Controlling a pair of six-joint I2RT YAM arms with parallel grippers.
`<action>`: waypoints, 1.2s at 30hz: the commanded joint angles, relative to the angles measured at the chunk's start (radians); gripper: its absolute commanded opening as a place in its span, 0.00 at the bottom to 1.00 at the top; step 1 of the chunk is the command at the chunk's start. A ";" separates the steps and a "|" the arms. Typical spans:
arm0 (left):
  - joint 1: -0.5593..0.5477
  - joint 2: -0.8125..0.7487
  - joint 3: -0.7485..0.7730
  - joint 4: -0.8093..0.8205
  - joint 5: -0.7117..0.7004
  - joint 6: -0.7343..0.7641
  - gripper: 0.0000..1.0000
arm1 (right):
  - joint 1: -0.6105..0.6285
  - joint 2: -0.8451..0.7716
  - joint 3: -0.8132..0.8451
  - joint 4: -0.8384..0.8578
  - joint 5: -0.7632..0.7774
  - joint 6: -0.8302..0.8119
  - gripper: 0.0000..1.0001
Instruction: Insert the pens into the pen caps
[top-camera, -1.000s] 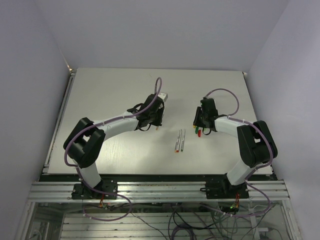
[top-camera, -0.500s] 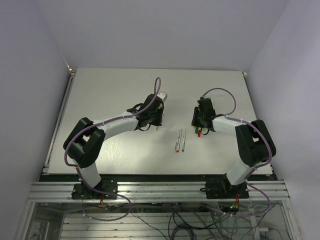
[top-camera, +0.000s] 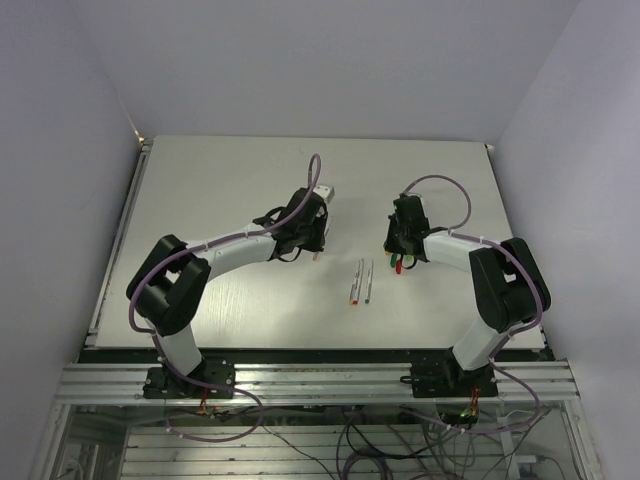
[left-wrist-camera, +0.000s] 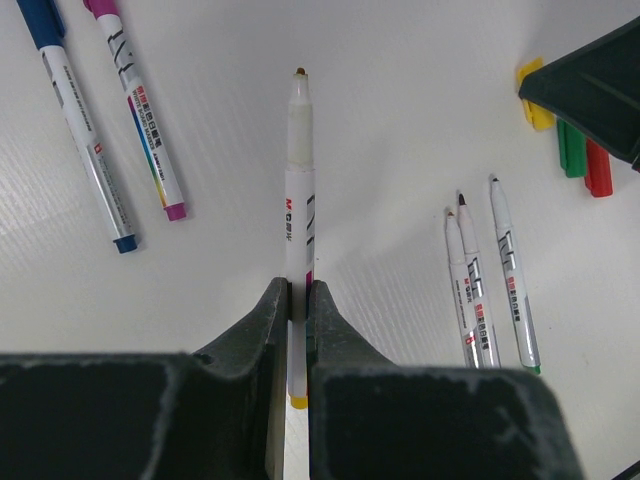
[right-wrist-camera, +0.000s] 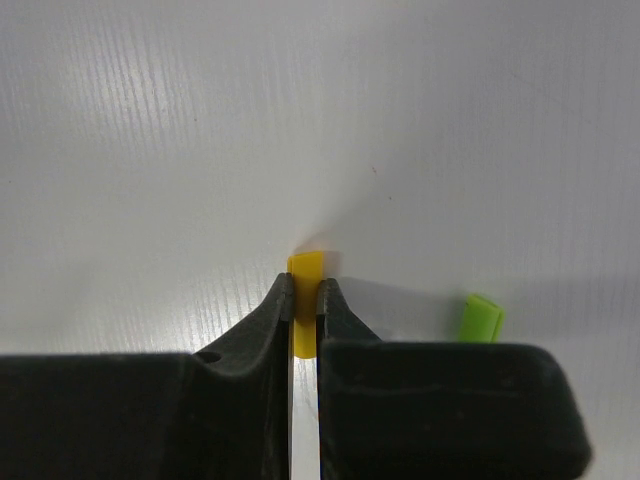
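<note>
Closing since the earlier view, my right gripper (right-wrist-camera: 305, 295) now pinches the yellow cap (right-wrist-camera: 307, 266); my left gripper (left-wrist-camera: 298, 300) grips an uncapped pen (left-wrist-camera: 299, 190).

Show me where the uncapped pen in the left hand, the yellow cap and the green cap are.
uncapped pen (left-wrist-camera: 299, 185), left wrist view, on its white barrel.
yellow cap (right-wrist-camera: 306, 268), right wrist view, on its exposed end.
green cap (right-wrist-camera: 482, 318), right wrist view, on its middle.
</note>
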 joint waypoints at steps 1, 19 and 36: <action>0.007 -0.031 -0.011 0.039 0.041 -0.005 0.07 | 0.003 0.031 -0.013 -0.067 0.005 -0.002 0.00; 0.005 -0.065 0.002 0.205 0.136 0.001 0.07 | 0.002 -0.339 -0.145 0.436 -0.047 -0.008 0.00; -0.085 -0.053 0.029 0.447 0.238 0.008 0.07 | 0.001 -0.497 -0.337 0.956 -0.036 0.079 0.00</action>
